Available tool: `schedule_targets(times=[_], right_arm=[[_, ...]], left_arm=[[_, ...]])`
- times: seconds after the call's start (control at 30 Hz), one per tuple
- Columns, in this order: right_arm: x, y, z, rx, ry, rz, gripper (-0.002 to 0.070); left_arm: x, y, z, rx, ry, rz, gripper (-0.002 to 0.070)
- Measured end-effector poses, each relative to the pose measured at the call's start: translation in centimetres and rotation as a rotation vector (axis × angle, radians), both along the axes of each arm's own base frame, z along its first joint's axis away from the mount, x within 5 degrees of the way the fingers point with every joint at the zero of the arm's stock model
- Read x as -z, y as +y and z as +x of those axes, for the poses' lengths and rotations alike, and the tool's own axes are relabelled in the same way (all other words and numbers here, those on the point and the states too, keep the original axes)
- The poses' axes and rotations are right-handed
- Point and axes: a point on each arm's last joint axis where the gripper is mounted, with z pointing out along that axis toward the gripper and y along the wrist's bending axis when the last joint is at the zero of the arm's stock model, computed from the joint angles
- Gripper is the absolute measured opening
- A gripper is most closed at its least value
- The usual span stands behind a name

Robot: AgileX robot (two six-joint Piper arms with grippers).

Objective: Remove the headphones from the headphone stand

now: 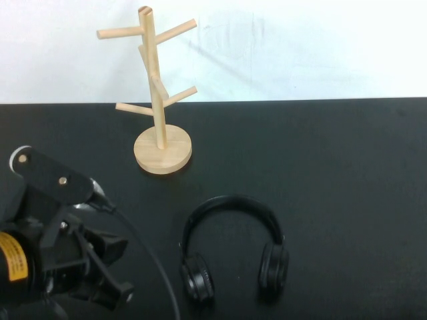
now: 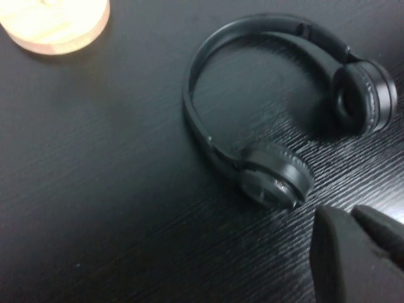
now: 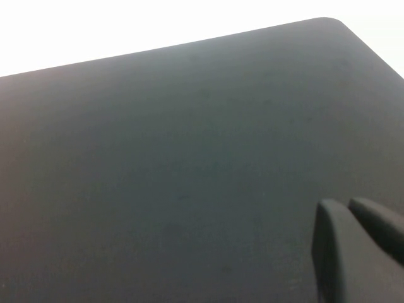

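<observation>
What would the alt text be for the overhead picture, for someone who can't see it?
Black headphones lie flat on a black table, off the bare wooden headphone stand standing behind them. The robot's left hand hangs low at the near left, empty and apart from the headphones; its right hand is out of this view.

Nothing I can actually read here. My left arm carries a yellow label with dark print [image 1: 15, 259], but its characters are too small to make out. The black over-ear headphones [image 1: 233, 248] and the light wooden tree-shaped stand [image 1: 159, 100] show no legible markings.
</observation>
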Motion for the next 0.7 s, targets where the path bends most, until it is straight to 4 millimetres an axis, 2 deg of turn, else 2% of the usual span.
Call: schedule_targets(times=[0.2,0.33,0.4,0.57,0.7], right_arm=[[0.0,0.0,0.0,0.000,0.000,0.000,-0.0008],[0.0,0.0,0.0,0.000,0.000,0.000,-0.0008],[0.0,0.0,0.0,0.000,0.000,0.000,-0.0008],[0.0,0.0,0.0,0.000,0.000,0.000,-0.0008],[0.0,0.0,0.0,0.000,0.000,0.000,-0.0008]], left_arm=[[0.2,0.3,0.0,0.004,-0.006,0.045,-0.0003],[0.9,0.3,0.0,0.023,-0.099,0.010,-0.0003],[1.1,0.8,-0.6,0.035,-0.180,-0.050,-0.0003],[2.1,3.7,-3.3,-0.023,-0.379,-0.225,-0.0003],[3.1,6.8,-5.0,-0.160,-0.602,-0.287,-0.0003]])
